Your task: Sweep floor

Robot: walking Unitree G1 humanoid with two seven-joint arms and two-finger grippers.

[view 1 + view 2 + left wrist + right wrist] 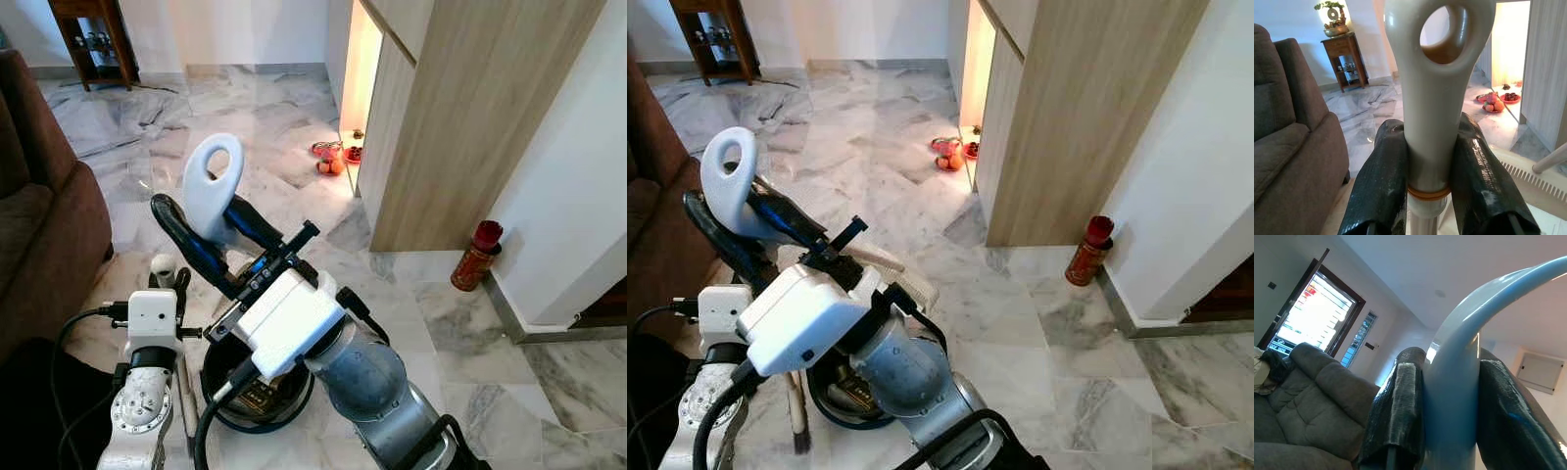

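My right gripper (211, 227) pinches the pale-blue looped plastic handle (213, 186); my left gripper (1437, 181) clamps the cream looped broom handle (1437, 73), shaft running down toward the marble floor (294, 127).

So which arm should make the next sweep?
Left. The left gripper is shut on the broom, bristles near the floor; the right gripper holds the dustpan handle.

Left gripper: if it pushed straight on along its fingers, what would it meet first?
Nothing near, as far as I can tell. The left gripper is shut on the broom handle; beyond lies open marble floor, then probably the far wall. Depth is unclear.
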